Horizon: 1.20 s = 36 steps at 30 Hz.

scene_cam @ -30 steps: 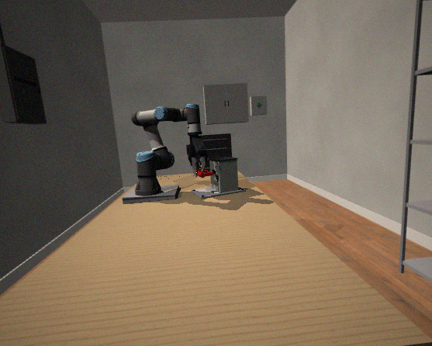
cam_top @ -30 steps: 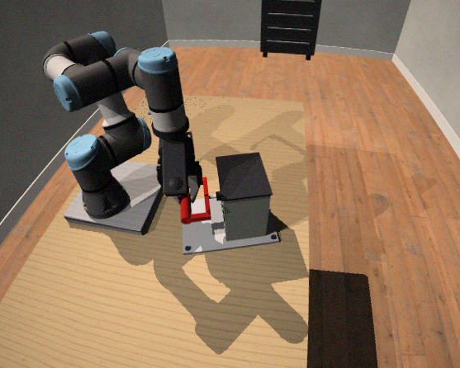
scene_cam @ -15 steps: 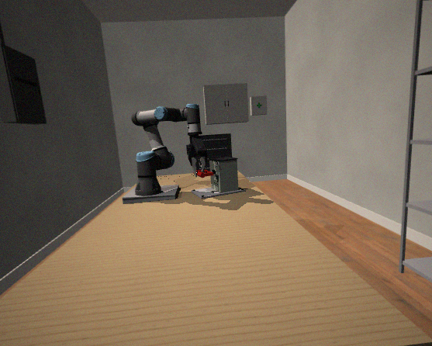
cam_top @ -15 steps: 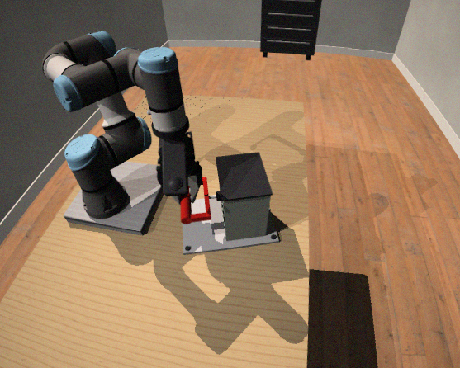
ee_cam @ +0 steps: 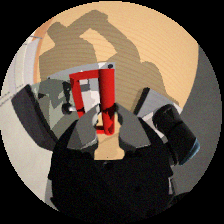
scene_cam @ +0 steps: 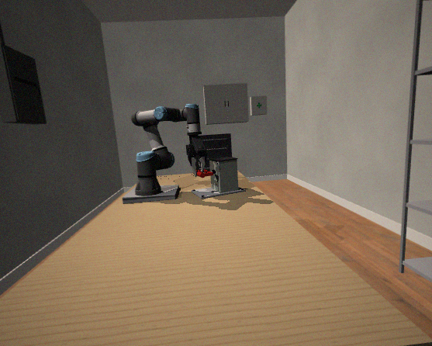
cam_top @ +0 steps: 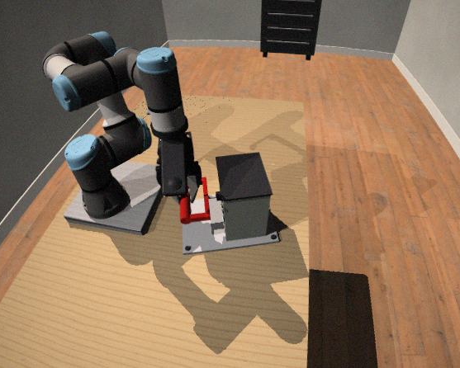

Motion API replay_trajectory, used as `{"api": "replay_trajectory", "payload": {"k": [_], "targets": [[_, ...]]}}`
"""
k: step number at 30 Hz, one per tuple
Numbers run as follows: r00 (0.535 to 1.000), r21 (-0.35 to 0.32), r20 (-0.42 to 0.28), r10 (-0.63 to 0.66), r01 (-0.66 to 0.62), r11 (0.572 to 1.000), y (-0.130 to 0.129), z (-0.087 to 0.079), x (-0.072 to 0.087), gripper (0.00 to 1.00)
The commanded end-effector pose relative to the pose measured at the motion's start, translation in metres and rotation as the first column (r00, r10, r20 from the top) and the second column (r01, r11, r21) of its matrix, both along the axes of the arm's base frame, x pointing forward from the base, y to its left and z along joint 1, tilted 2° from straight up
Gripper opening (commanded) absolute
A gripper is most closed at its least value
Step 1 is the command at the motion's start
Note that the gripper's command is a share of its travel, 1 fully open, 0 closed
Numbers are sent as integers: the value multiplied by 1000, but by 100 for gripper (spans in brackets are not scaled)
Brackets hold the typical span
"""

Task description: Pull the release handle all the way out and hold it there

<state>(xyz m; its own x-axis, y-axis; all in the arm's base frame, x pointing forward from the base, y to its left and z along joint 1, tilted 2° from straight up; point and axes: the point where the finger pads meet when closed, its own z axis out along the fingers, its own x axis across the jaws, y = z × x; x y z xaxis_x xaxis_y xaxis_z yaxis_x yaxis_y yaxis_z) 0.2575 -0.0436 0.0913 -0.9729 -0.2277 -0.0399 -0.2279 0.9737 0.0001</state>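
A red U-shaped release handle [cam_top: 194, 205] stands out from the left face of a grey box with a dark lid [cam_top: 244, 195], joined to it by a thin rod. The box is bolted to a grey baseplate [cam_top: 228, 242]. My gripper [cam_top: 191, 194] comes down from above and is shut on the handle's red grip bar. In the wrist view the two dark fingers clamp the near end of the red bar [ee_cam: 106, 100], with the box at the left edge. In the exterior view the handle [scene_cam: 203, 173] shows small and red beside the box [scene_cam: 224, 175].
My arm's base stands on a grey plate [cam_top: 112, 202] left of the box. A black cabinet [cam_top: 289, 26] stands at the far wall. A dark mat [cam_top: 341, 318] lies at the lower right. A metal shelf [scene_cam: 423, 155] stands at the right of the exterior view.
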Motion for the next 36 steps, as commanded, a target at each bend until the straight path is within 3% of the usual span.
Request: {"api": "replay_trajectory", "payload": {"k": [1, 16, 27, 36], "targets": [[1000, -2, -1, 0, 0, 1000, -1, 0, -3, 0], [1000, -2, -1, 0, 0, 1000, -9, -1, -36, 0], [1000, -2, -1, 0, 0, 1000, -12, -2, -51, 0], [1000, -2, -1, 0, 0, 1000, -13, -2, -55, 0]]}}
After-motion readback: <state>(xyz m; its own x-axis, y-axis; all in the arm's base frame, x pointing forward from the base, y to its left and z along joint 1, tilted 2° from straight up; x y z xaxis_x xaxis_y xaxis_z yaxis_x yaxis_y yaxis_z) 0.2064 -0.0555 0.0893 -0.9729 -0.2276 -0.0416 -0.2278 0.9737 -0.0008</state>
